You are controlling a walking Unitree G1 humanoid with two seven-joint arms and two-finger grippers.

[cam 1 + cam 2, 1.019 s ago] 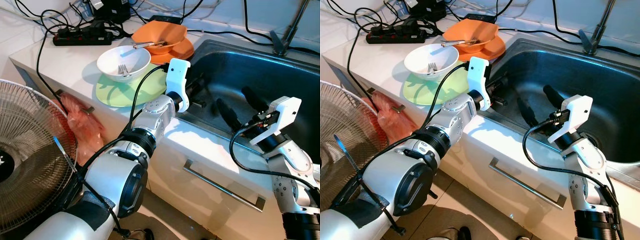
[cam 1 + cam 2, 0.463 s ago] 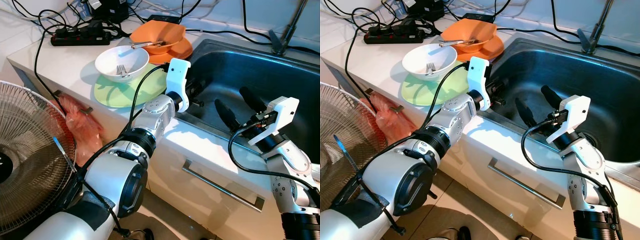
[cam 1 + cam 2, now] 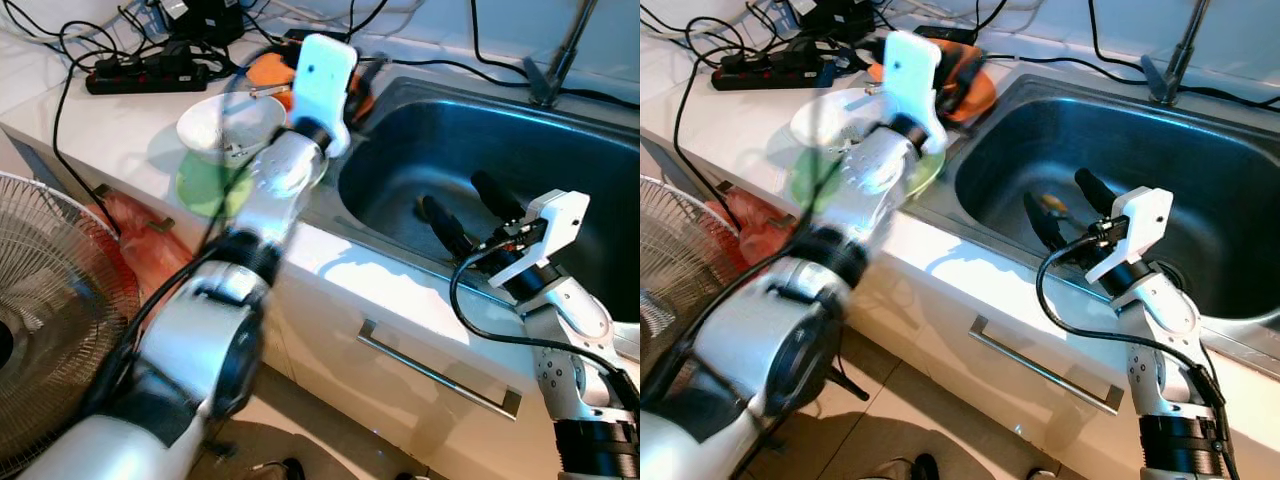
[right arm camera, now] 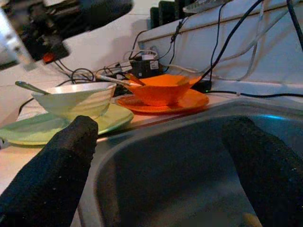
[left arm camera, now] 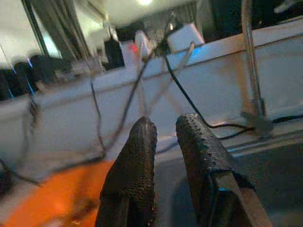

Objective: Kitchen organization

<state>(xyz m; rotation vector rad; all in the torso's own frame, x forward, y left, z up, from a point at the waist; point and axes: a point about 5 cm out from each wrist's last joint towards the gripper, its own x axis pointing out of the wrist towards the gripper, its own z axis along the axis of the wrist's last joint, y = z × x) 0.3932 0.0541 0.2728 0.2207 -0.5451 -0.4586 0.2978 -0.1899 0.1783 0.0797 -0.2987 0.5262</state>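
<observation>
Two bowls sit on plates on the surface (image 3: pixel 120 125) left of the sink (image 3: pixel 1200 150): a white bowl (image 3: pixel 215 125) with a fork in it on a green plate (image 4: pixel 57 127), and farther off an orange bowl (image 4: pixel 161 89), with a utensil across it, on an orange plate (image 4: pixel 165 101). Judging by their look, these are stiff, smooth and fairly light dishes, probably slippery at the rim and liable to chip or clatter if dropped. The loose cutlery inside could slide out if a bowl tips. A sound hold would likely be a pinch across a bowl's rim, one finger inside and one outside, keeping the bowl level. The plates lie flat and would be harder to get under.

The left hand (image 5: pixel 163 142) is raised over the far left corner of the sink, near the orange dishes. Its two fingers (image 5: pixel 137 161) stand close together with a narrow gap and hold nothing. The arm is blurred in the head views.

The right hand (image 3: pixel 470 210) hangs over the near part of the sink. Its fingers (image 4: pixel 52 175) are spread wide and empty, pointing toward the dishes and touching nothing. A small orange-tipped object (image 3: pixel 1052 205) lies on the sink floor just beyond it; what it is cannot be told.
</observation>
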